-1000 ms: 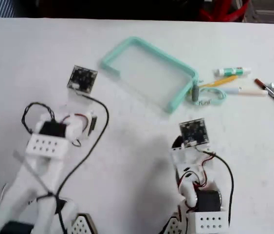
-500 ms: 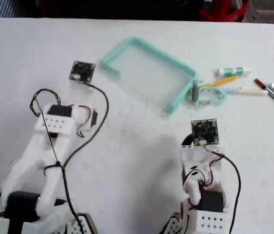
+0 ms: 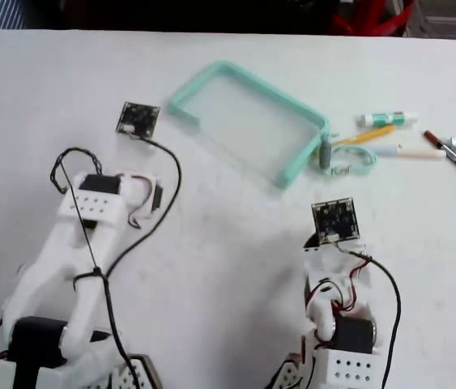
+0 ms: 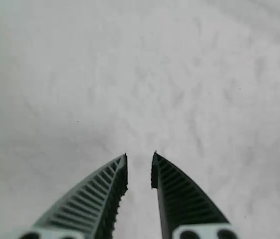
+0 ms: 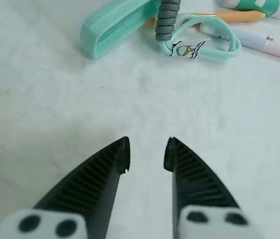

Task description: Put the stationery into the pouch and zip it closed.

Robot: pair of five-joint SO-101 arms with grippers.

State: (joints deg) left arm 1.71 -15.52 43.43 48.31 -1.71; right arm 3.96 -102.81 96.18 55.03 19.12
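Pouch (image 3: 248, 121), mint-edged and see-through, lies flat toward the far edge of the tabletop (image 3: 228, 267), about midway along it. It has not shifted over the last second. Nor has the stationery: a glue stick (image 3: 385, 120), a yellow pen (image 3: 367, 135), a white pen (image 3: 406, 151) and a red pencil (image 3: 454, 160) lie outside the pouch, toward the far right corner.

What changed is my arms. The left arm changed posture, its wrist edging toward the far edge. The right arm swung slightly toward the right edge, then eased partway back. I judge that nothing is packed yet and both arms are only lining up.

My left gripper (image 4: 140, 167) hovers over bare tabletop, jaws parted by a narrow slit, holding nothing. My right gripper (image 5: 147, 149) is parted a little wider, empty and touching nothing, and is aimed toward the pouch's corner and its grey zipper pull (image 5: 167, 20).
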